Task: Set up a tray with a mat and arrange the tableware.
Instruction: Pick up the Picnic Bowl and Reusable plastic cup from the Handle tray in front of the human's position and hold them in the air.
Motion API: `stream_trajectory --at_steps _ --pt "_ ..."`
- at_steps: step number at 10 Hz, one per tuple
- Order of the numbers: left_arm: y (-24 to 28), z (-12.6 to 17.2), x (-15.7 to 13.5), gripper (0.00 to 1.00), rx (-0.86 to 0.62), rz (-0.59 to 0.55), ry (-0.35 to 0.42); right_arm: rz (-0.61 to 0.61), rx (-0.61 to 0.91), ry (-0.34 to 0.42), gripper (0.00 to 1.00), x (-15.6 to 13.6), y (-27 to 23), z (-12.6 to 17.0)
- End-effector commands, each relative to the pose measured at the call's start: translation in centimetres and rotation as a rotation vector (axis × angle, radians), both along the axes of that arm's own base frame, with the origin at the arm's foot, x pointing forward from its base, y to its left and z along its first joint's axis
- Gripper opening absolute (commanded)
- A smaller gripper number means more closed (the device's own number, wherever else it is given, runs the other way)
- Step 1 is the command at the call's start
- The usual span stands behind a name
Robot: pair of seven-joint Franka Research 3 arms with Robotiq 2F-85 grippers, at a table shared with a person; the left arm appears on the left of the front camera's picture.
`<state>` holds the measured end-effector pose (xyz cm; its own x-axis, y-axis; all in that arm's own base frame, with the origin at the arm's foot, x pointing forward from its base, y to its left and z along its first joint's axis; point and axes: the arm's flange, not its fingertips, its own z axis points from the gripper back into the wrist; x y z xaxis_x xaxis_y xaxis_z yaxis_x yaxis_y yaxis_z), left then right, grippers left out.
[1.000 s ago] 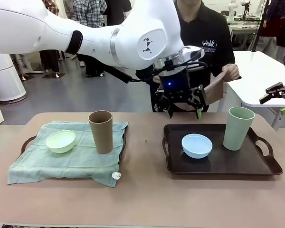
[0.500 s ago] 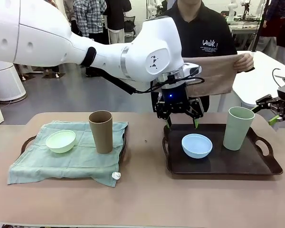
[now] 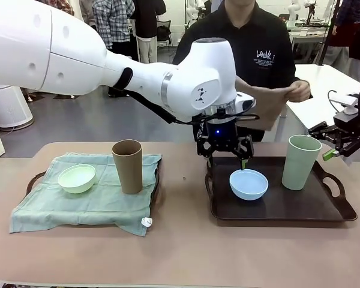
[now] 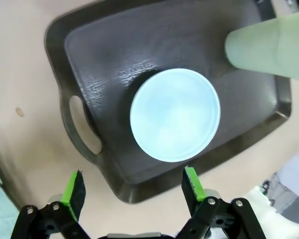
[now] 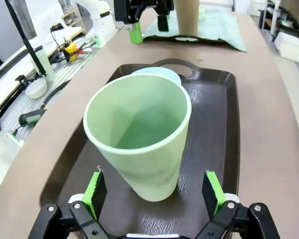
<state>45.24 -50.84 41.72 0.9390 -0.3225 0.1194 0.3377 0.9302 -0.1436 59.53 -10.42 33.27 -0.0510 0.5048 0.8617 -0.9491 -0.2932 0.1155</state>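
Note:
A dark tray (image 3: 288,207) at the right holds a light blue bowl (image 3: 248,183) and a pale green cup (image 3: 301,162). My left gripper (image 3: 228,157) reaches across and hangs open just above the bowl's far rim; the bowl (image 4: 175,114) lies ahead of its green fingertips (image 4: 74,191). My right gripper (image 3: 339,144) is open beside the cup, and the cup (image 5: 139,139) stands ahead of its fingers without touching them. At the left, a second tray (image 3: 33,180) carries a green mat (image 3: 96,201), a pale green bowl (image 3: 77,178) and a brown cup (image 3: 127,166).
A person stands at the far side holding a tan cloth (image 3: 264,105) spread between the hands, above the dark tray's far edge. A bare strip of tabletop (image 3: 183,198) separates the two trays. The front of the table is bare.
My left gripper has come down and toward the blue bowl. My right gripper has moved in from the right toward the green cup. The person has spread the tan cloth.

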Motion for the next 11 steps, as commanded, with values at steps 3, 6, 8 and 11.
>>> stream_trajectory --at_steps 3,6,8,11 --pt "-1.8 -1.2 0.8 1.00 0.050 0.039 -0.046 0.065 -0.036 0.042 1.00 -1.0 1.6 -1.7" --pt "-1.9 -2.0 1.4 1.00 0.054 0.058 -0.039 0.070 -0.022 0.049 1.00 -1.3 1.9 -1.9" --pt "-2.1 -3.9 1.7 1.00 0.103 0.046 -0.049 0.062 0.009 0.055 1.00 -1.4 3.4 -2.7" --pt "-2.3 -6.1 2.1 1.00 0.094 0.027 -0.020 0.051 0.012 0.074 1.00 -1.3 4.9 -3.9"
